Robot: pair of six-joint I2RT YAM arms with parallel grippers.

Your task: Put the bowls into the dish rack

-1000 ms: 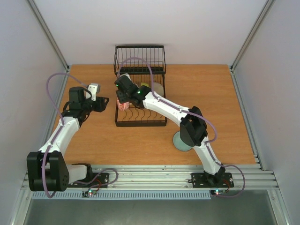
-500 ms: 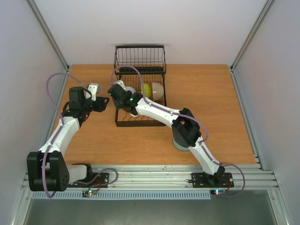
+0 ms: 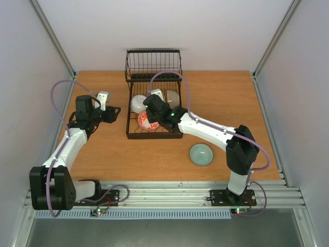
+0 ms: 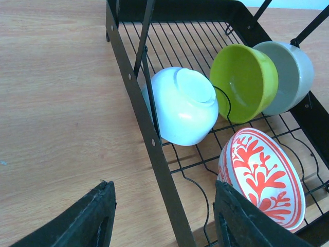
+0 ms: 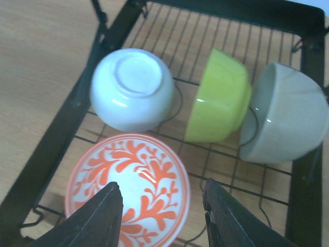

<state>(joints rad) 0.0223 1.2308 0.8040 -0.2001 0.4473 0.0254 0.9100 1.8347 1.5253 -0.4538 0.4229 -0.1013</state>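
While my right arm reaches across the table [image 3: 103, 154] to the dish rack [image 3: 154, 136], my right gripper [image 5: 161, 185] hangs just above the red-patterned bowl [image 5: 128, 190]. Its jaws are partly apart and grip nothing. That bowl lies tilted in the near left corner of the rack, its inside facing up at me. Just beyond it the white bowl [image 5: 132, 87] rests bottom-up against the rack's left side. To its right the yellow-green bowl [image 5: 221, 100] stands on edge among the prongs, close against the cream bowl [image 5: 288, 116] by the right side. My left gripper [image 4: 163, 188] hovers over the table just outside the rack's left rail, its jaws about half open and empty. The teal bowl [image 3: 201, 154] sits upright on the table, outside the rack and beside my right arm.
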